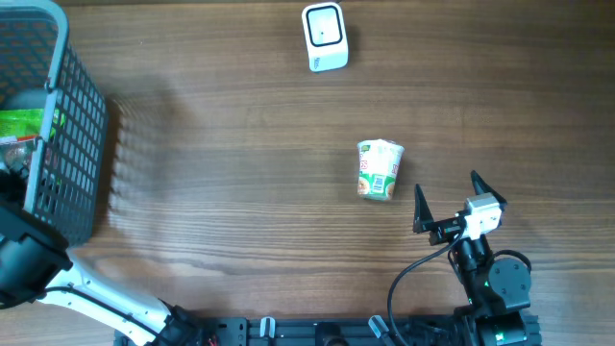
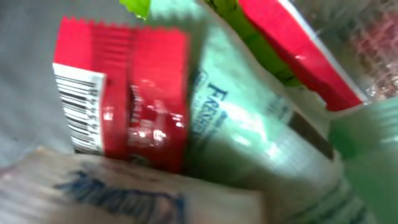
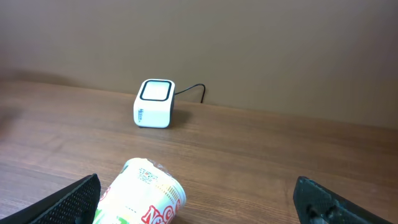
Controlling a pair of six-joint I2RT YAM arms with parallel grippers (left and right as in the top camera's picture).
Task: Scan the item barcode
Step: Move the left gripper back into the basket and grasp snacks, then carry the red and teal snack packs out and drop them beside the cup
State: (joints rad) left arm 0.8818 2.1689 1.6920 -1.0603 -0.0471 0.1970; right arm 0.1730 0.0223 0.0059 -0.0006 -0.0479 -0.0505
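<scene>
A white barcode scanner (image 1: 325, 37) stands at the far middle of the table, also in the right wrist view (image 3: 154, 103). A cup of noodles (image 1: 380, 170) lies on its side between it and my right gripper (image 1: 448, 188). That gripper is open and empty, with the cup (image 3: 146, 199) just ahead of its left finger. My left arm (image 1: 29, 264) reaches down into the grey basket (image 1: 72, 125), its fingers hidden. The blurred left wrist view is filled by a red packet (image 2: 130, 93) with a barcode (image 2: 78, 109), a green-white packet (image 2: 249, 130) and a beige packet (image 2: 124, 196).
The basket stands at the table's left edge with a green packet (image 1: 24, 125) showing inside. A black cable (image 3: 193, 90) leaves the scanner's back. Bare wood lies between the basket and the cup.
</scene>
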